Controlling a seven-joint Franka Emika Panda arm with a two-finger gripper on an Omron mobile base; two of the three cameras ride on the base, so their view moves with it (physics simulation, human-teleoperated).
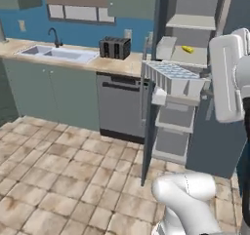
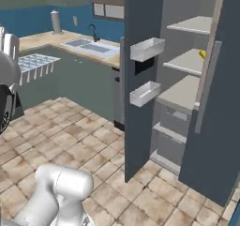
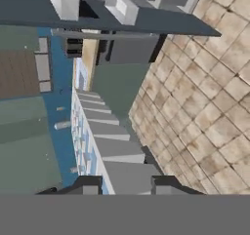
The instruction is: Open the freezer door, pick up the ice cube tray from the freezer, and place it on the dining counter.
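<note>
The claw (image 3: 121, 184) grips the ice cube tray (image 1: 171, 78) by one end, clear of the freezer (image 2: 187, 61) and above the floor. Carry it level and swing wide of the open freezer door (image 2: 143, 79). The sink (image 1: 61, 53) and toaster (image 1: 115, 48) sit on the kitchen counter behind.

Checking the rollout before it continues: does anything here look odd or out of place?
Nothing spilled or damaged. The ice cube tray is off its shelf, held in mid-air by the gripper beside the open freezer door. A small yellow item lies on a freezer shelf.
</note>
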